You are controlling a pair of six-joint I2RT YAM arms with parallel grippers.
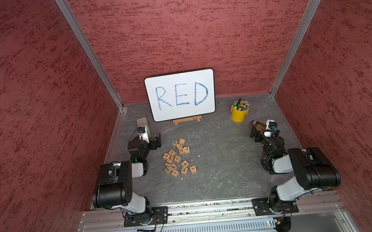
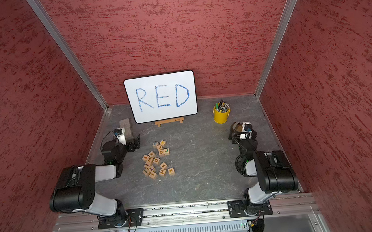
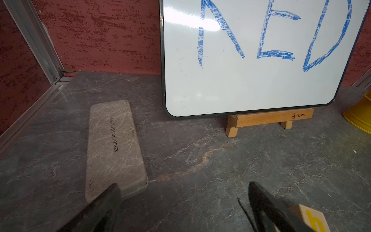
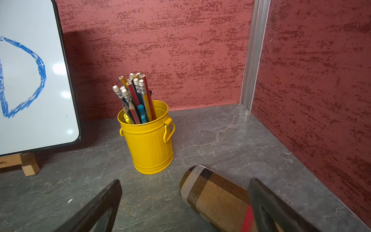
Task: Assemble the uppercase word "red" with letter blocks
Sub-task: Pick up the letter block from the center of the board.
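Letter blocks point(image 1: 172, 157) near left gripper point(image 3: 183, 185), well apart from right gripper point(image 4: 184, 181)

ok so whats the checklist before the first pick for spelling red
1. Left gripper open and empty: ok.
2. Right gripper open and empty: ok, though a plaid case lies by one finger.
3. R block, E block and D block showing letters up: ok.
4. Jaw room around those three: not ok, they sit packed among other blocks.
5. Bare stretch of table to spell on: ok.
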